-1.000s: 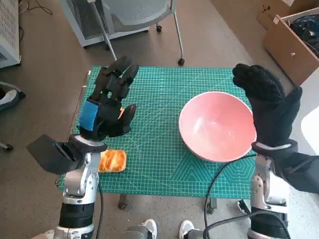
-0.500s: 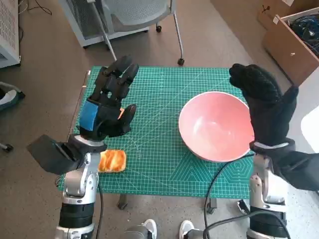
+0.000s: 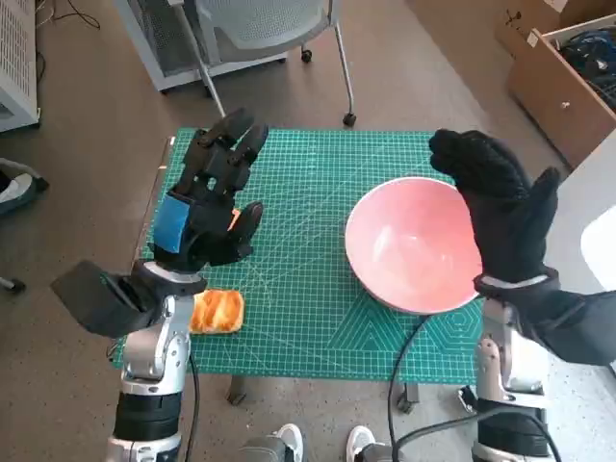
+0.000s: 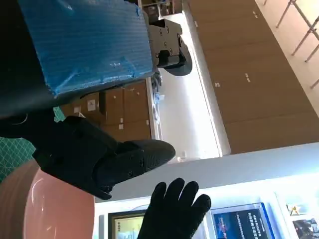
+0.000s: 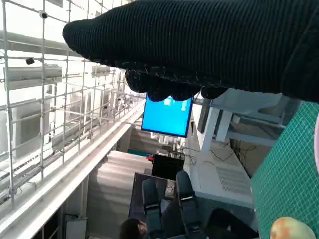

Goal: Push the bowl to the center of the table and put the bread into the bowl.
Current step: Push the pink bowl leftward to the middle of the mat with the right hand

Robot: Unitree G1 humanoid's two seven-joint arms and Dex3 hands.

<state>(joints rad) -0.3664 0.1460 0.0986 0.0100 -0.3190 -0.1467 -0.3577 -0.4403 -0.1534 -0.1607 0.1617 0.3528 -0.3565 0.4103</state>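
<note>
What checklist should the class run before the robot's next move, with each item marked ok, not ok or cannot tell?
1. Bowl upright and empty: ok.
2. Bowl at the mat centre: not ok, it sits toward the right side.
3. Right hand open beside the bowl's right rim, placed to push: ok; contact cannot tell.
4. Left hand holds nothing: ok.
5. Bread on the mat's near left corner, free to pick: ok.
6. Bread in bowl: not ok.
</note>
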